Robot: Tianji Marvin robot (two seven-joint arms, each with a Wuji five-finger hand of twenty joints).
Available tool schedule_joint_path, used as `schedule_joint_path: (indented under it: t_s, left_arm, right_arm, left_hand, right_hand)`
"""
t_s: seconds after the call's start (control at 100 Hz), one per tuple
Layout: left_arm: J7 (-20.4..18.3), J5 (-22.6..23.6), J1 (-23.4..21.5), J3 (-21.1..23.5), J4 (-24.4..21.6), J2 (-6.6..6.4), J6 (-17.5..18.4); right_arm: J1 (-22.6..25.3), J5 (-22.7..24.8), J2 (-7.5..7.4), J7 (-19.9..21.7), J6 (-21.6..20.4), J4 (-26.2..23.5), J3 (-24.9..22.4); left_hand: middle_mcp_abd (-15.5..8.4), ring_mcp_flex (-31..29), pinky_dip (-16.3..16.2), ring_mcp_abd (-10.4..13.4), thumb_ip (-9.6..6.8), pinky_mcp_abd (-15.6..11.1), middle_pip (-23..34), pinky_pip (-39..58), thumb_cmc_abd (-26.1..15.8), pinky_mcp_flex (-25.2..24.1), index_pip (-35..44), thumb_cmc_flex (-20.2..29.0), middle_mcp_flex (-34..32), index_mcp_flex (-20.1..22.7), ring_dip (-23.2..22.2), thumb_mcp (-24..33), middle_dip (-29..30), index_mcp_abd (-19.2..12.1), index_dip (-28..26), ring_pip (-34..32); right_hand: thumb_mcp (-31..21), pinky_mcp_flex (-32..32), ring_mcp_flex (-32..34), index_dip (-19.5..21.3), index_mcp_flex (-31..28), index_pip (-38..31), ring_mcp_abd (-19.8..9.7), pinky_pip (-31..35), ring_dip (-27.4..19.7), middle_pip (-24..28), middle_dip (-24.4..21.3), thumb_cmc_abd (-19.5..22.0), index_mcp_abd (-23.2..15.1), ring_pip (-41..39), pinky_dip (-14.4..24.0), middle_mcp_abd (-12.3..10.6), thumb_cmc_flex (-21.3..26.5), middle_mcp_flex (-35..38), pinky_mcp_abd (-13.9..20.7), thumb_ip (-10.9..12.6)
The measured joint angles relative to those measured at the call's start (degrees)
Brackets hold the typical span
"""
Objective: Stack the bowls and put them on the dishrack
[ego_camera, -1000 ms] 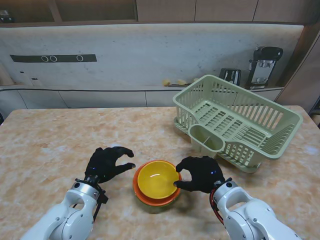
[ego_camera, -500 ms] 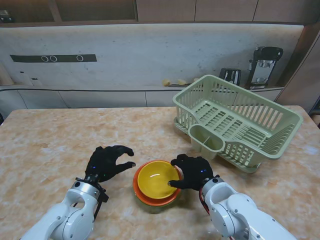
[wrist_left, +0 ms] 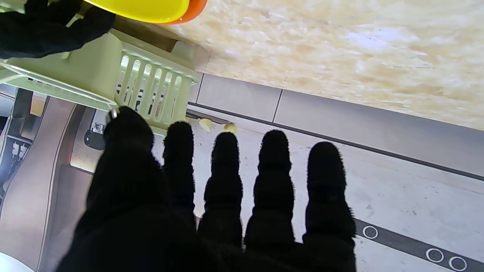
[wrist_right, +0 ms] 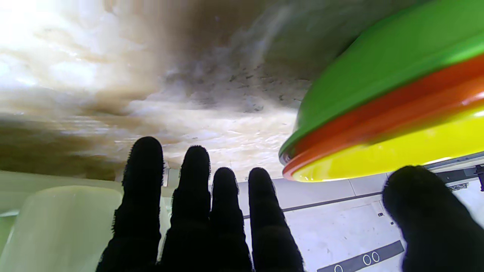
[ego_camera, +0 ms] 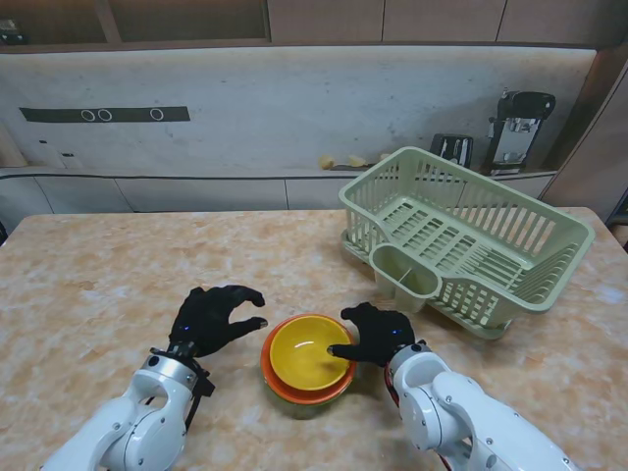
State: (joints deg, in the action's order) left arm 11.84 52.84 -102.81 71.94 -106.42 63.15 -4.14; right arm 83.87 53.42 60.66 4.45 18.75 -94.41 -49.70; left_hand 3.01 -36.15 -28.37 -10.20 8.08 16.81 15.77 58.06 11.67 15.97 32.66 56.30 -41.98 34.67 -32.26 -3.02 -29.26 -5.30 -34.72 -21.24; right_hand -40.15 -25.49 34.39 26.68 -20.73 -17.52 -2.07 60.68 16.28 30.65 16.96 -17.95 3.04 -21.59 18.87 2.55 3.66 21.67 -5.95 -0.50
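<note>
the right hand (ego_camera: 378,334) in its black glove sits at the right side of the bowl stack. its thumb pokes over the rim of the shiny yellow plastic bowl (ego_camera: 306,351) and the other fingers (wrist_right: 196,196) stay out beside the stack, straight and close together. it looks like the start of a pinch, but i cannot tell if it is holding tight yet.

the yellow bowl sits inside a round orange plastic bowl (ego_camera: 280,385), and the right wrist view shows a round green plastic bowl (wrist_right: 378,79) under both. so the stack looks done and it rests on the tan stone table (ego_camera: 98,275), between the two hands.

the left hand (ego_camera: 209,319) in its black glove hangs just beside the left of the stack, fingers (wrist_left: 274,181) spread apart and holding nothing.

to do this step well, i think the thumb should press inside the rim and the fingers should hook under the bottom bowl, so all three lift as one. the left hand could steady the other side.

farther past the right fingers stands the pale green plastic dishrack (ego_camera: 466,235), near and with nothing in it.
</note>
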Motion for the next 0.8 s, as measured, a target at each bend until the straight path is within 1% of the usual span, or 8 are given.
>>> schedule_joint_path:
  t_s: [0.22,0.33,0.43,0.49,0.55,0.73,0.76,0.8]
  left_arm:
    - [0.12,-0.20,0.14,-0.17,0.18,0.01,0.35]
    - [0.27,-0.20,0.15,-0.18,0.24,0.02,0.49]
    - [0.57,-0.26,0.15,-0.21,0.30,0.04,0.60]
    - [0.70,-0.26,0.15,-0.21,0.33,0.05,0.66]
    - [0.77,-0.26,0.14,-0.21,0.33,0.06,0.69]
    - [0.85,-0.28,0.12,-0.19,0.33,0.09,0.69]
    - [0.85,-0.29,0.12,-0.19,0.33,0.09,0.69]
    - [0.86,-0.31,0.12,-0.18,0.33,0.10,0.69]
  right_arm:
    - [-2.72,-1.95,0.18,0.48,2.19,2.15,3.49]
    - [-4.01,-3.17,0.36,0.74,3.49,3.21,4.99]
    - [-5.17,-5.13,0.50,1.12,4.29,4.09,6.16]
    - [-5.88,-5.67,0.59,1.18,4.59,4.57,6.79]
    - [-6.60,-6.03,0.61,1.55,5.01,4.89,7.46]
    - [-8.40,-7.72,0.67,2.19,5.90,5.95,9.10]
    - [-8.67,-8.03,0.67,2.33,6.04,6.09,9.32]
    - [-9.00,-8.48,0.67,2.48,6.11,6.26,9.59]
  left_hand:
    - [0.00,-0.01,0.00,0.00,0.00,0.00,0.00,0.00,0.00,0.00,0.07,0.00,-0.01,1.04,0.00,0.00,0.00,0.00,0.00,0.00]
    - [0.00,-0.02,-0.01,0.00,0.00,0.00,0.00,0.00,0.00,0.00,0.07,0.00,-0.01,1.04,0.00,0.00,0.00,0.00,0.00,0.00]
    - [0.00,-0.02,-0.01,0.00,0.00,0.00,0.00,0.00,0.00,0.00,0.07,0.00,-0.01,1.04,0.00,0.00,0.00,0.00,-0.01,0.00]
    - [0.00,-0.02,-0.01,0.00,0.00,0.00,0.00,0.00,0.00,0.00,0.07,0.00,-0.01,1.04,0.00,0.00,0.00,0.00,-0.01,0.00]
    - [0.00,-0.02,-0.02,0.00,0.00,0.00,0.00,0.00,0.00,0.00,0.07,0.00,-0.01,1.04,0.00,0.00,0.00,0.00,-0.01,0.00]
    - [0.00,-0.02,-0.02,0.00,0.00,0.00,0.00,0.00,0.00,0.00,0.07,0.00,-0.02,1.04,0.00,0.00,0.00,0.00,-0.01,0.00]
    - [0.00,-0.03,-0.02,0.00,0.00,0.00,0.00,0.00,0.00,0.00,0.07,0.00,-0.03,1.04,0.00,0.00,0.00,0.00,-0.01,0.00]
    - [0.00,-0.03,-0.03,0.00,0.00,0.00,0.00,0.00,0.00,0.00,0.07,0.00,-0.03,1.04,0.00,0.00,0.00,0.00,-0.01,0.00]
  right_hand:
    - [-0.01,-5.55,5.89,0.82,-5.46,-3.15,0.19,2.67,0.80,3.66,0.82,0.71,-0.13,-5.11,-0.03,0.14,-0.03,6.07,1.10,0.00]
    - [-0.01,-8.04,8.04,0.90,-6.47,-4.10,0.21,4.22,1.73,4.64,1.73,1.21,-0.13,-7.31,-0.05,0.18,0.00,7.51,1.64,0.00]
    - [-0.01,-10.95,10.60,1.45,-7.14,-5.97,0.21,6.17,2.91,7.77,3.13,1.21,0.26,-10.42,-0.24,0.22,0.19,9.30,2.34,0.00]
    - [-0.05,-13.06,12.41,2.07,-8.32,-7.59,-0.64,7.68,3.90,8.71,4.44,1.21,0.15,-13.13,-0.70,0.23,1.74,11.22,3.14,0.03]
    - [0.24,-15.44,14.55,2.88,-9.12,-9.82,-1.48,9.32,4.99,10.32,5.83,1.06,0.14,-15.96,-1.20,0.22,4.05,12.66,4.00,0.82]
    - [0.18,-21.99,19.92,6.79,-10.22,-18.59,-5.30,14.33,7.55,14.90,9.80,-0.84,-1.09,-24.18,-2.72,-3.53,11.47,18.62,6.97,4.53]
    - [0.62,-23.02,20.82,7.36,-10.81,-19.98,-5.87,14.75,7.97,15.05,10.32,-1.32,-1.58,-24.98,-2.88,-4.11,12.55,19.37,7.56,5.56]
    - [-0.78,-24.15,21.96,7.71,-11.48,-21.64,-6.41,15.42,8.05,15.78,11.05,-2.38,-2.39,-25.87,-3.50,-4.74,13.35,20.17,7.78,6.14]
